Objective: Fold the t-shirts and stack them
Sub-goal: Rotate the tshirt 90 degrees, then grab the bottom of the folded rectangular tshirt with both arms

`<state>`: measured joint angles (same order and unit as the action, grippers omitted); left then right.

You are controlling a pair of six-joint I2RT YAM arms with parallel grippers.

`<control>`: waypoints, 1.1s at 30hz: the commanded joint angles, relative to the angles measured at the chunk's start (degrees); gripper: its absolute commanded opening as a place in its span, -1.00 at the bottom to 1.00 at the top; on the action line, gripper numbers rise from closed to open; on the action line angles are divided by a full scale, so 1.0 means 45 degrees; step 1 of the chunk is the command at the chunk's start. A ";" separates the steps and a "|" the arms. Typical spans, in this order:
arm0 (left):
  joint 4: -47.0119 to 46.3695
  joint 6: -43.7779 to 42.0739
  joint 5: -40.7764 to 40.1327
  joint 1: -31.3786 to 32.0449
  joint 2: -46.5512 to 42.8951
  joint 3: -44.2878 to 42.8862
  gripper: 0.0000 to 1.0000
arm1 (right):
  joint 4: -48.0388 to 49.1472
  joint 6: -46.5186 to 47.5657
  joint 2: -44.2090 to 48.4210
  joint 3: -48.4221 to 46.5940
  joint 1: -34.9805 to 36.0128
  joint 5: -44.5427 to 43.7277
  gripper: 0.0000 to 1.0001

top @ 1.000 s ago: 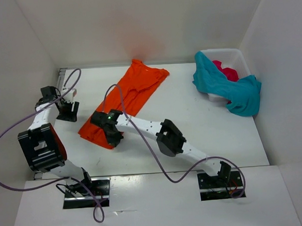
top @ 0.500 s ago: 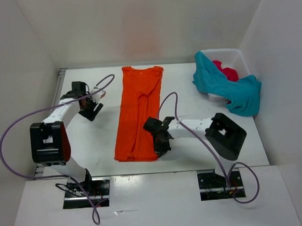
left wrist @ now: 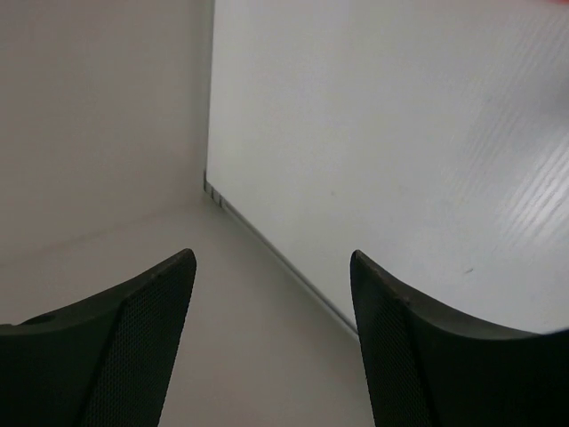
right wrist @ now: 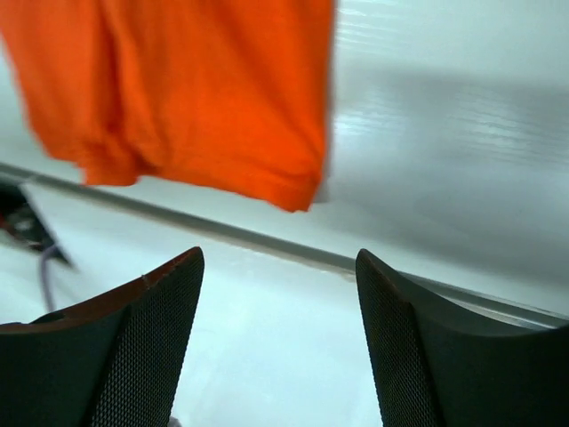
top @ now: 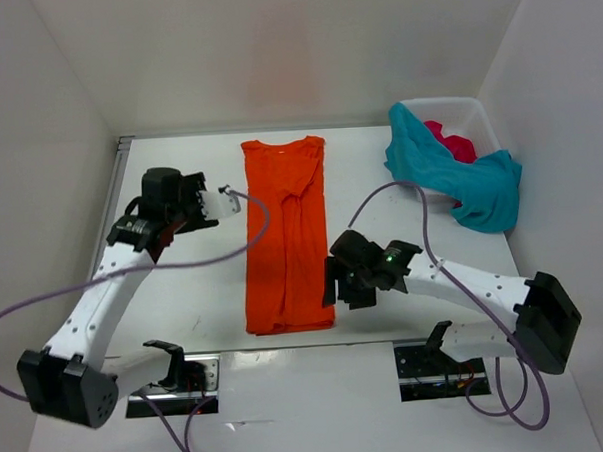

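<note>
**Both hands empty, orange shirt laid out in a long strip**

The right hand (top: 342,281) hangs low with its fingers spread and nothing between them, just beside the near right corner of the orange shirt (top: 287,232). Its wrist view shows that hem corner lying loose on the worktop (top: 403,252). The left hand (top: 220,201) is spread too and holds nothing. It hovers just off the shirt's left edge, toward the collar end.

The shirt lies flat as a narrow strip, collar toward the back wall, hem toward the near edge. I'd say it's squared up like that so it can be folded end to end.

There's open worktop on both sides of it, but the hem sits close to the near edge.

Far right, the teal shirt (top: 459,174) drapes over the rim of the basket (top: 477,113) and spills onto the worktop. The pink-red shirt (top: 450,139) is bunched inside. Neither is folded yet.
</note>
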<state>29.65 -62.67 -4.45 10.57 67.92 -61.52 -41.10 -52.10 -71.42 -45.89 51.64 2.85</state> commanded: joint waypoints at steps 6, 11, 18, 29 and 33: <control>-0.0142 -0.4776 0.1806 0.5514 -0.7237 0.5615 0.68 | 0.1595 -0.0513 -0.1137 -0.0193 -0.0635 0.0362 0.49; 0.0673 -0.8569 0.3446 0.6284 -1.1634 0.8200 0.75 | 0.2393 -0.0044 -0.3033 -0.0681 -0.0635 0.0693 0.43; 0.0796 -0.9762 0.6359 0.6518 -1.0897 0.9276 0.75 | 0.2513 0.0208 -0.3679 -0.0565 -0.0635 0.1298 0.41; -0.0632 -1.0405 0.7298 0.7299 -0.5449 0.9023 0.66 | 0.2767 0.0326 -0.3797 -0.0115 -0.0635 0.2140 0.36; 0.0461 -1.0994 0.6596 0.7669 -0.4216 0.8729 0.50 | 0.2301 0.0581 -0.3954 -0.0115 -0.0635 0.2257 0.33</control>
<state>28.88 -108.25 24.27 43.79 47.53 -20.05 -30.70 -50.76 -88.64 -46.50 48.86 11.88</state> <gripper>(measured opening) 0.767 0.673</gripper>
